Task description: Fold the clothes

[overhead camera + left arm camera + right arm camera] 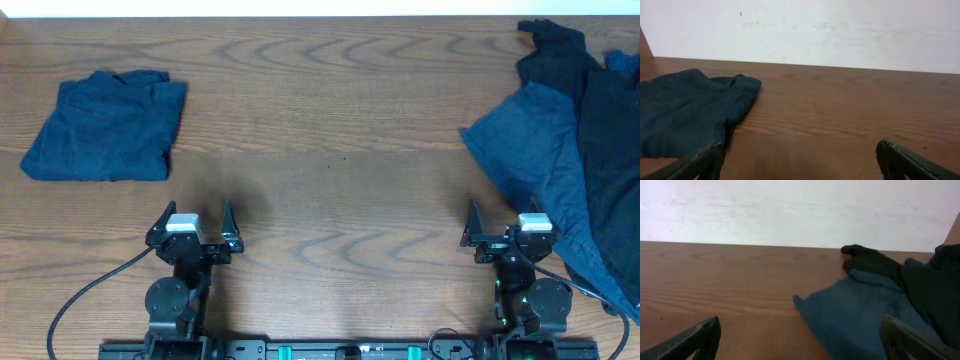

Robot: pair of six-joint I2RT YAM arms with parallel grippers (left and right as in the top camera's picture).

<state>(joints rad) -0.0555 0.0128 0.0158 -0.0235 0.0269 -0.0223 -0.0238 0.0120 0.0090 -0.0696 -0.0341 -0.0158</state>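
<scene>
Blue and black unfolded clothes (565, 150) lie heaped ahead and to the right of the right gripper (507, 222), which is spread wide and empty, far nearer them than the equally spread left gripper (196, 220) by the folded garment (105, 125).

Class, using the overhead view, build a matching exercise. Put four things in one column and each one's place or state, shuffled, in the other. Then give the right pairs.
Things:
1. folded garment
2. lighter blue garment
3. black garment
4. left gripper

Places or states:
A. open, holding nothing
B. unfolded, at the far right of the view
C. lying alone on the left side
D. unfolded, just left of the black one

Pairs: 1-C, 2-D, 3-B, 4-A
</scene>
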